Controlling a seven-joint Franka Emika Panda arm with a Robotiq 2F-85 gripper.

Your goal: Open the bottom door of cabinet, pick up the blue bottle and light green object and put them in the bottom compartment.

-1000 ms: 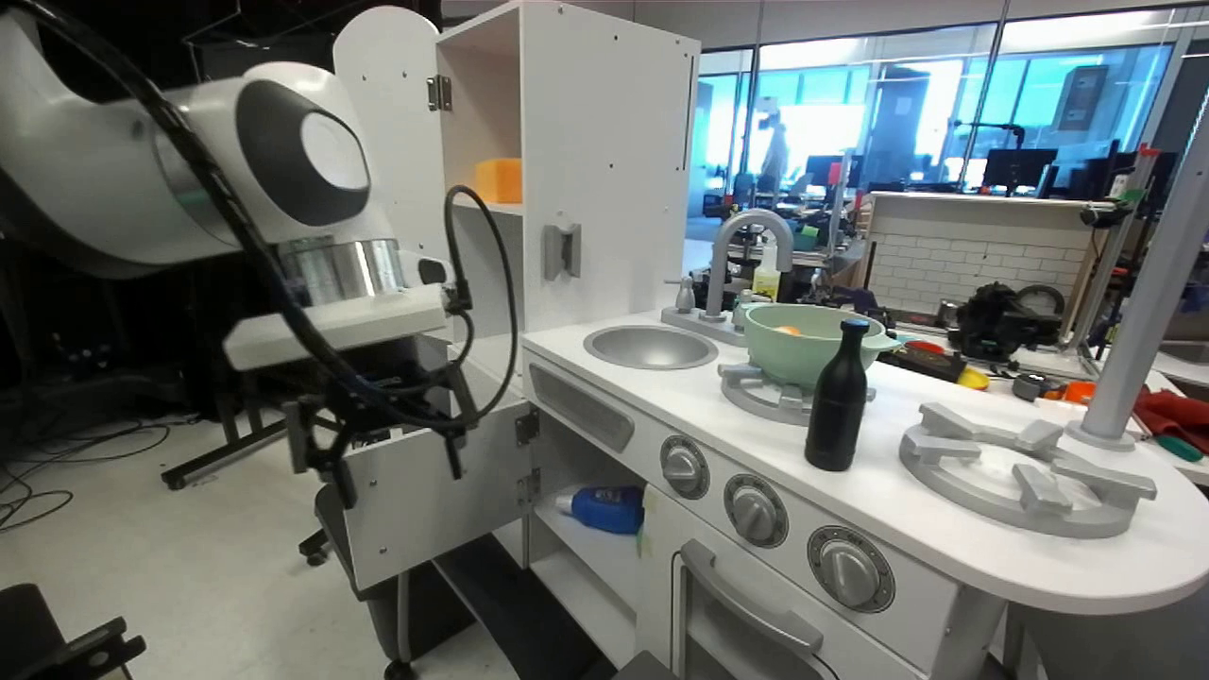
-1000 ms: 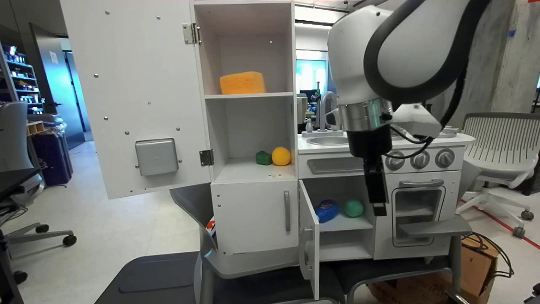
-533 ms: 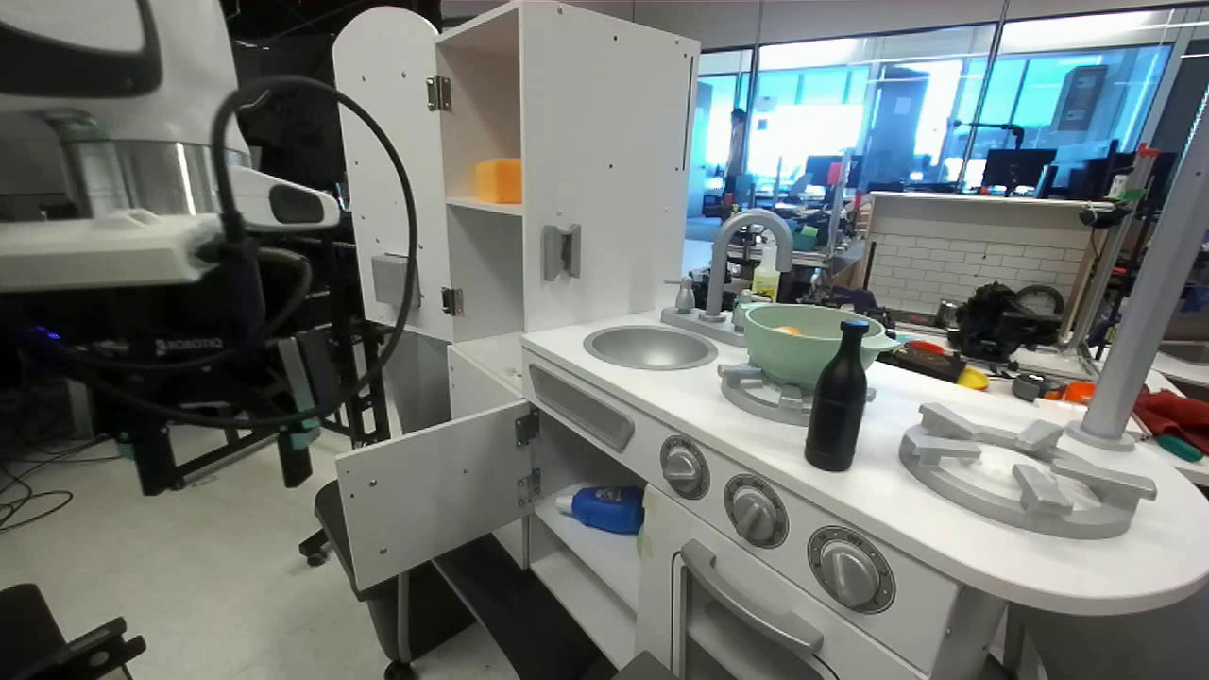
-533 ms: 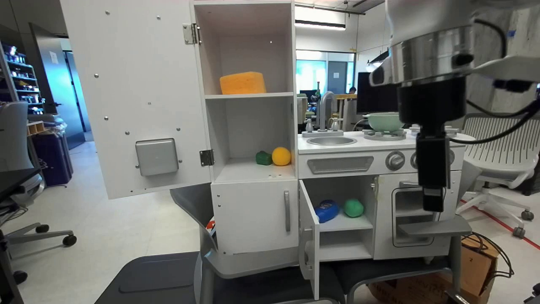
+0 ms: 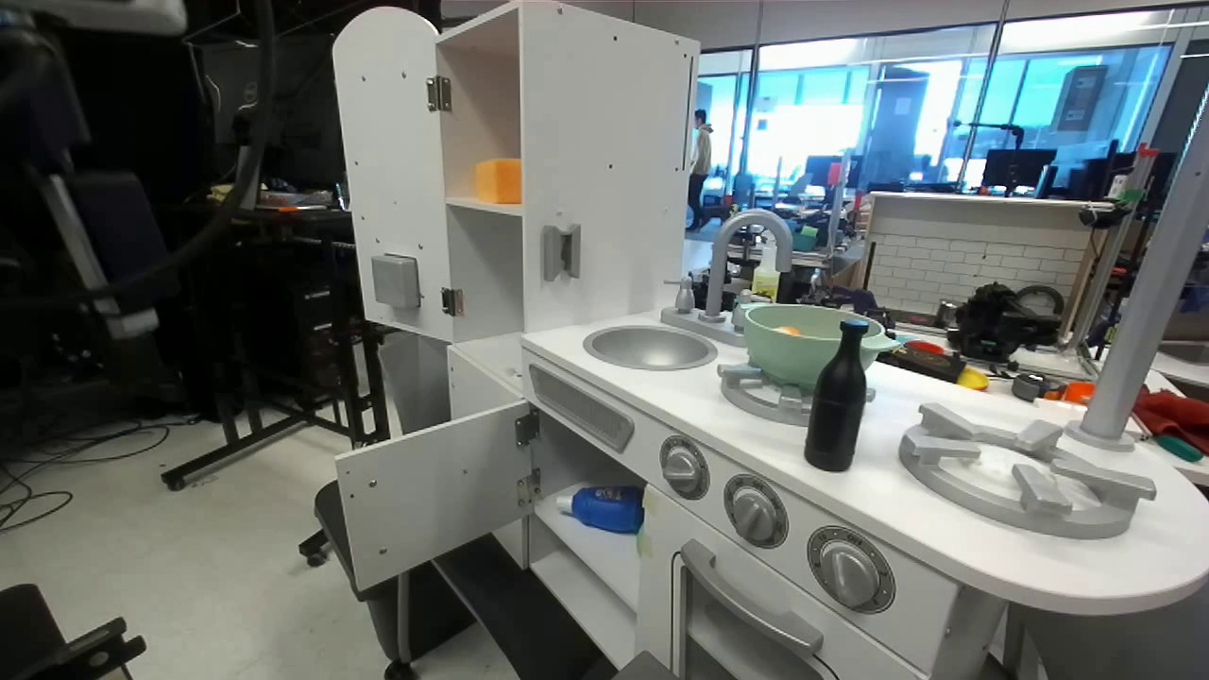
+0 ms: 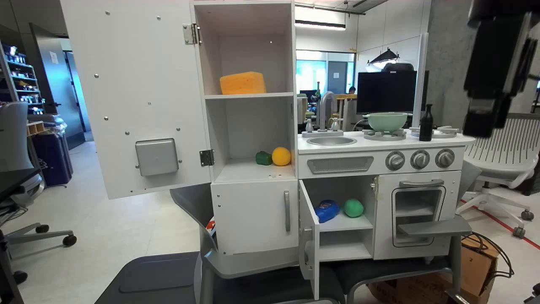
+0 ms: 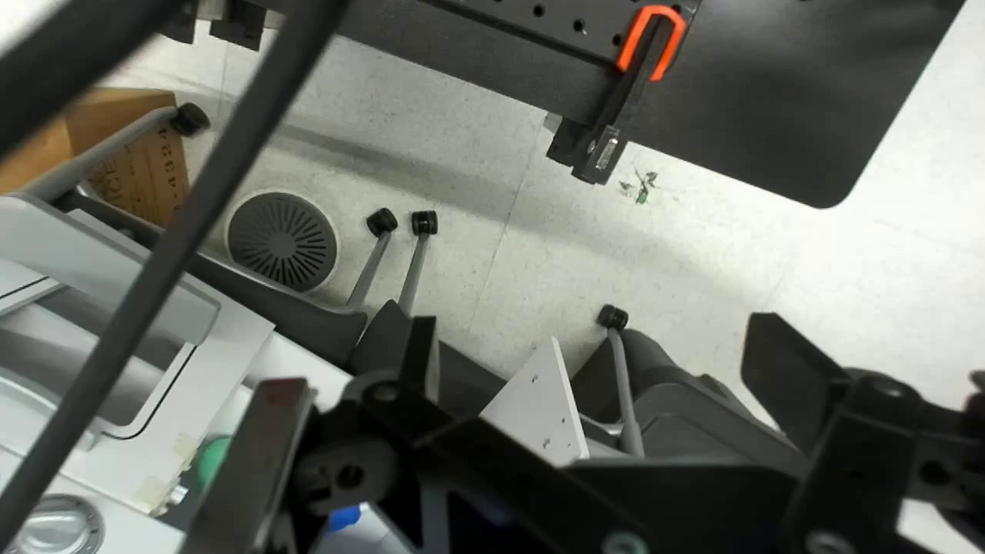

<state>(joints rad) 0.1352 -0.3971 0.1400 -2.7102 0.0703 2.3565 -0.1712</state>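
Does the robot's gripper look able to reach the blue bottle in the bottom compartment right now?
Probably yes: the bottom door stands open, and the gripper hangs outside the bottom compartment, empty, jaws apart. It may need to steer around that door, which partly screens the blue bottle in an exterior view.

"OFF" on 1 grey cabinet knob (image 5: 851,572) and partial "ICE" on 1 cardboard box (image 7: 150,171), digits unclear

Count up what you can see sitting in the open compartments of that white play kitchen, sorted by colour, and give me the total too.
Blue: 1 (blue bottle)
Green: 2 (light green object, dark green piece)
Yellow to orange: 2 (round yellow thing, orange block)
Total: 5 in view
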